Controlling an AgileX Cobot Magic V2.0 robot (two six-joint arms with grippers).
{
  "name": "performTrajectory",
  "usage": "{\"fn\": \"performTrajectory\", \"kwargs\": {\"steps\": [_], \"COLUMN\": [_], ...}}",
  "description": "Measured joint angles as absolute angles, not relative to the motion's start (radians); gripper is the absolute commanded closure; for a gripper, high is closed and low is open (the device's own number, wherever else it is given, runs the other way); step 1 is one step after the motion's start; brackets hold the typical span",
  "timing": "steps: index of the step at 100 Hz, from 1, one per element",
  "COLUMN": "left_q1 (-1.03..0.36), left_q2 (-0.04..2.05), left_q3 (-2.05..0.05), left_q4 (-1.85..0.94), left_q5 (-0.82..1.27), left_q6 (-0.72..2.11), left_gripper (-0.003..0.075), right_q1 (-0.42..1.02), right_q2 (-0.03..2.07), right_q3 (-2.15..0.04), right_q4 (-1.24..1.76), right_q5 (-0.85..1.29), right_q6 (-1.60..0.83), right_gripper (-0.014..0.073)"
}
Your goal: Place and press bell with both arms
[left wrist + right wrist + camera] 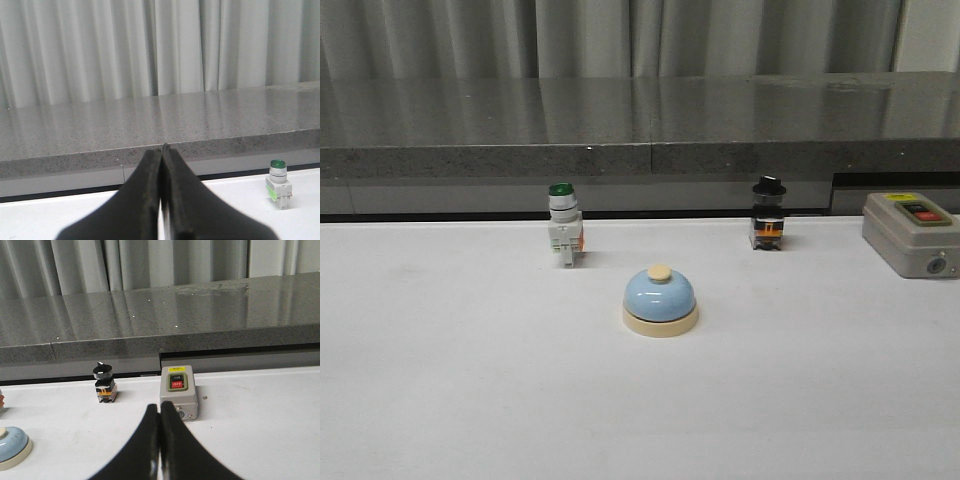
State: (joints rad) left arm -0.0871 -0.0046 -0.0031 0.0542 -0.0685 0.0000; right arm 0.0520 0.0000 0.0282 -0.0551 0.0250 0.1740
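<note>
The light-blue bell [660, 300] with a cream base and cream button stands upright on the white table, near its middle. Its edge also shows in the right wrist view [12, 446]. Neither arm shows in the front view. My left gripper [161, 150] is shut and empty, above the table's left part, far from the bell. My right gripper [160, 407] is shut and empty, to the right of the bell and in front of the grey switch box. The bell is out of the left wrist view.
A green-capped white pushbutton [563, 224] stands behind the bell to the left, a black-capped switch [768, 213] behind to the right. A grey ON/OFF switch box [911, 233] sits at the far right. A grey stone ledge [640, 125] runs along the table's back.
</note>
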Motion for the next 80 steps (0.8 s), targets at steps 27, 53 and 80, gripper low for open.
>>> {"fn": "performTrajectory", "kwargs": {"steps": [27,53,80], "left_q1": [-0.087,-0.087,-0.087], "left_q2": [-0.005,-0.005,-0.005], "left_q3": [-0.003,-0.003,-0.003], "left_q4": [0.054,0.054,0.054], "left_q5": [-0.069,-0.067,-0.067], "left_q6": [0.0,0.0,0.0], "left_gripper": [0.0741,0.0741,0.0741], "right_q1": [0.052,0.052,0.052], "right_q2": [0.0,0.0,0.062], "right_q3": [0.028,0.028,-0.089], "right_q4": [-0.055,-0.055,-0.055], "right_q5": [-0.007,-0.061,0.058], "right_q6": [0.174,0.172,0.172], "right_gripper": [0.0658,0.0658,0.0658]}}
